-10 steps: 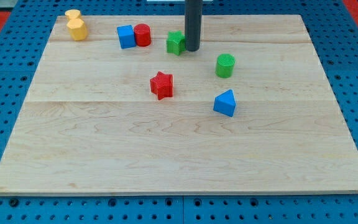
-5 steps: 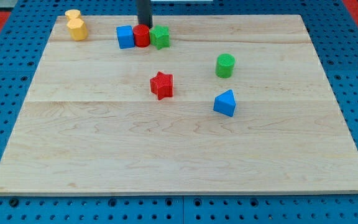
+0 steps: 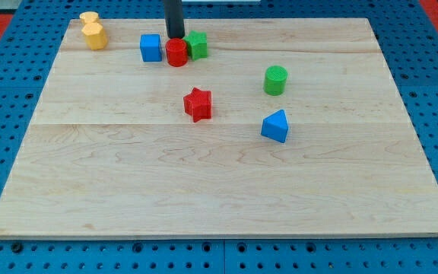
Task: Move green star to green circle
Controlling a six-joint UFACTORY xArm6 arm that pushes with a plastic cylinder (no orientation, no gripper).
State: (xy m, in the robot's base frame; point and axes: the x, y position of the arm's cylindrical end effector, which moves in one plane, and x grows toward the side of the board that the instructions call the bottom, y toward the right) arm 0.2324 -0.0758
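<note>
Nearest you, the blue triangle (image 3: 275, 126), red star (image 3: 198, 103) and green circle (image 3: 276, 80) haven't moved on the desk (image 3: 204, 190). Farther back, the red cylinder (image 3: 176, 53) has slid toward you, off the blue cube (image 3: 150, 48); the green star (image 3: 197, 45) touches it. My tip (image 3: 175, 37) sits just behind them; there's no hand.

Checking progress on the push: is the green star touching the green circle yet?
No, the green star sits beside the red cylinder, well apart from the green circle.

Green star (image 3: 197, 44), green circle (image 3: 276, 80)
</note>
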